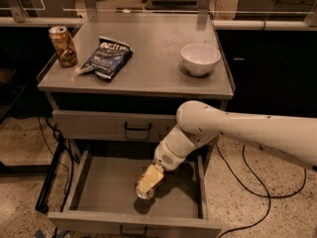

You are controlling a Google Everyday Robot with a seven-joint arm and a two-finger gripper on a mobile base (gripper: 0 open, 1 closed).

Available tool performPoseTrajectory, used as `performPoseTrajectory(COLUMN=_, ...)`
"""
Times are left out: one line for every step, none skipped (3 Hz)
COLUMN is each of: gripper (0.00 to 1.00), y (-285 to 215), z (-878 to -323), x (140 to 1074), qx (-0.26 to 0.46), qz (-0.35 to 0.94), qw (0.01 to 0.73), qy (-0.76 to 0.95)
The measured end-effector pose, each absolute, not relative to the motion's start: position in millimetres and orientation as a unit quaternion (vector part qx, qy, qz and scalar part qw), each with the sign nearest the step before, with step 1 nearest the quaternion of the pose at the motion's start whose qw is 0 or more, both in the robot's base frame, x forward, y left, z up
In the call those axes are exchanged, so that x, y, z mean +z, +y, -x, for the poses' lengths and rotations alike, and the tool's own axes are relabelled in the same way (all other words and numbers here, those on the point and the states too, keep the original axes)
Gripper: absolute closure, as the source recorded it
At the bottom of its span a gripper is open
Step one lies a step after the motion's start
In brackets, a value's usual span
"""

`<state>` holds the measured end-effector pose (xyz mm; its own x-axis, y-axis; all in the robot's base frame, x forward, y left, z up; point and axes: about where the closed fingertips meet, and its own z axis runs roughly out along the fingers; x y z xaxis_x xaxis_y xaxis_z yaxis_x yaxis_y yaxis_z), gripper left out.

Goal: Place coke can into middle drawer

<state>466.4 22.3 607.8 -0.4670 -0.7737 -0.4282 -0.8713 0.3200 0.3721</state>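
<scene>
My gripper [150, 178] reaches into open wide shallow grey metal middle drawer [99, 195], clamped on small silver-ended coke can [143, 193] just above floor. Far above-left: brown-gold can [63, 45], dark chip bag [106, 58].

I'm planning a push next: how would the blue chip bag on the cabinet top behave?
The chip bag looks crinkled and puffy, so probably light and floppy, denting rather than rolling. Its glossy film might slip on the smooth cabinet top. The tool is down in the middle drawer, far from it.
</scene>
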Motion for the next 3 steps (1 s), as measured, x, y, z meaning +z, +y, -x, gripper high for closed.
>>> performPoseTrajectory(gripper=1.00, y=22.7, z=-466.4, x=605.7, qx=0.286, qz=0.508, qw=0.085, qy=0.808)
performPoseTrajectory(gripper=1.00, y=23.7, z=-466.4, x=585.9, qx=0.291, qz=0.486, qw=0.077, qy=0.820)
performPoseTrajectory(gripper=1.00, y=18.1, z=-471.2, x=558.4, qx=0.279, qz=0.455, qw=0.072, qy=0.843)
